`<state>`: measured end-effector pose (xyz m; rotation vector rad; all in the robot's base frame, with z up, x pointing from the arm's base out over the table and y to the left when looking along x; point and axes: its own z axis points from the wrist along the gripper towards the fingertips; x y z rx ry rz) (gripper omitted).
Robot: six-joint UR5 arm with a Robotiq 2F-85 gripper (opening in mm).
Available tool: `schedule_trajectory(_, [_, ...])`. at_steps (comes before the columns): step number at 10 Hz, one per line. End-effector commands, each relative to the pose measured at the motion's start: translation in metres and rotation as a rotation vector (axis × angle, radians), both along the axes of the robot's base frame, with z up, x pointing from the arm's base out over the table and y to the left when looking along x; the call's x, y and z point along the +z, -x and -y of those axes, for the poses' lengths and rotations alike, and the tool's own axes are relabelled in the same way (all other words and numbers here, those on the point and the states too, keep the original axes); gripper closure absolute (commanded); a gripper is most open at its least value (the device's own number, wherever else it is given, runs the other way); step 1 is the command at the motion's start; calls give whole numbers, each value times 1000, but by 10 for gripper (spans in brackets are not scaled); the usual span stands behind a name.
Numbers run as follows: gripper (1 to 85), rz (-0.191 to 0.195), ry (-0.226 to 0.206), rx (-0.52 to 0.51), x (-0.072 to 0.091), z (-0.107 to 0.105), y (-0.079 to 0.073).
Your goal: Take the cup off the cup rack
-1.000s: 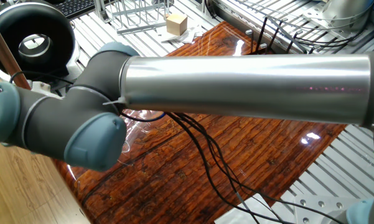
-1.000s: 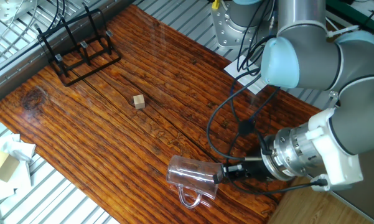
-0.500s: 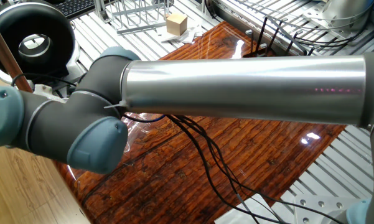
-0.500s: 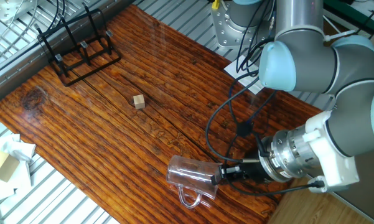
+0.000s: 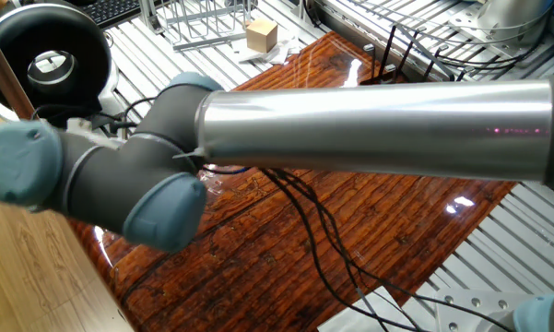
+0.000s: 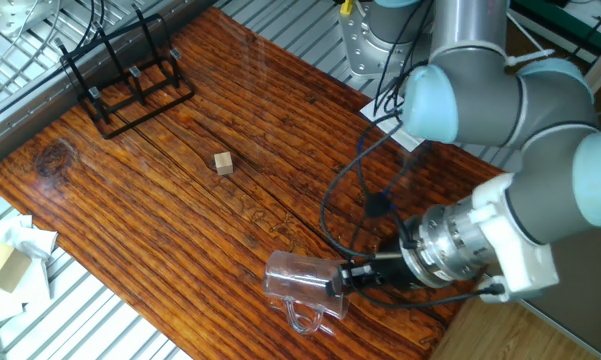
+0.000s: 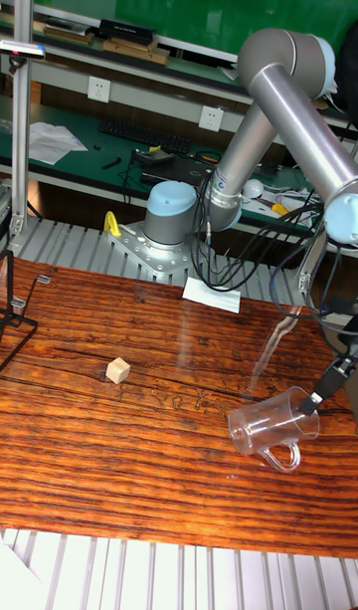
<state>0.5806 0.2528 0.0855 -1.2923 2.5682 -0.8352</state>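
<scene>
The clear glass cup (image 6: 298,280) lies tilted on its side low over the front of the wooden table (image 6: 180,220), handle pointing down. My gripper (image 6: 342,278) is shut on the cup's rim from the right. In the tall fixed view the cup (image 7: 268,426) hangs from the thin black fingers (image 7: 316,396) near the table's right end. The black wire cup rack (image 6: 130,75) stands at the far left corner, with nothing on it and well away from the cup. In one fixed view my arm hides the cup, and the cup rack (image 5: 401,51) shows behind it.
A small wooden cube (image 6: 223,163) sits mid-table between rack and cup. Black cables (image 6: 355,200) loop above the table beside my wrist. A silver wire frame (image 5: 203,23) and a wooden block (image 5: 261,35) stand off the table's end. A paper sheet (image 7: 211,296) lies by the arm's base.
My wrist and the cup have shifted a little to the left along the table's front, and the elbow has swung with them. The rack and cube have not moved.
</scene>
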Motion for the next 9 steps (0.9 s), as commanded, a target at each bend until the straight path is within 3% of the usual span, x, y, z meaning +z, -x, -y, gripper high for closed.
schedule_trajectory(1, [587, -18, -38, 51, 8, 19, -12])
schedule_trajectory(2, [573, -26, -59, 71, 13, 23, -16])
schedule_trajectory(4, [410, -32, -90, 119, 34, 15, -25])
schedule_trajectory(5, [417, -24, -49, 130, 52, 19, -30])
schedule_trajectory(6, [427, -13, -37, 154, 57, 22, -38])
schedule_trajectory(9, [420, 6, -29, 186, 53, 27, -47])
